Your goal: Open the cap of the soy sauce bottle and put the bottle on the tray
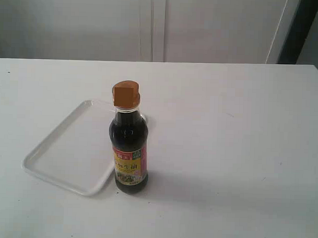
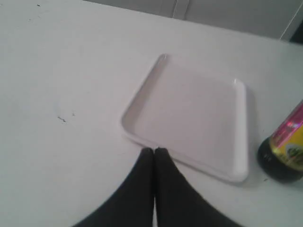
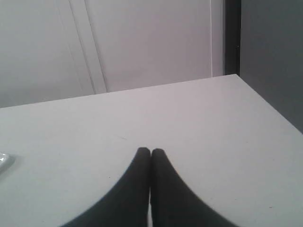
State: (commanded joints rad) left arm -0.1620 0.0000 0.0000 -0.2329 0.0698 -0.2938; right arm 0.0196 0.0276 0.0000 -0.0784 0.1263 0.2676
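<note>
From the exterior view I see the small clear soy sauce bottle of near-black liquid standing upright on the white table, its long axis vertical, the yellow, red and pink label facing the camera. Its orange-brown plastic flip-top cap is down on the neck, lid shut. The shallow white rectangular plastic tray lies flat at the bottle's 9 o'clock, its rim just beside the bottle's base; the bottle is on the table, not in the tray. Neither hand shows in this view.

In the left wrist view, the left hand has its two dark fingers pressed together with nothing between them. It hovers just short of the tray's near rim. The soy sauce bottle sits at roughly 3 o'clock from the fingertips, apart from them, beyond the tray's corner; only its lower body and label show, cut off by the picture's edge. The table is bare on the other side.

In the right wrist view, the right hand is likewise closed, fingers touching, holding nothing. It looks across the table toward a pale wall. A sliver of the tray shows at 9 o'clock from the fingertips, well apart. The bottle is out of this view.
</note>
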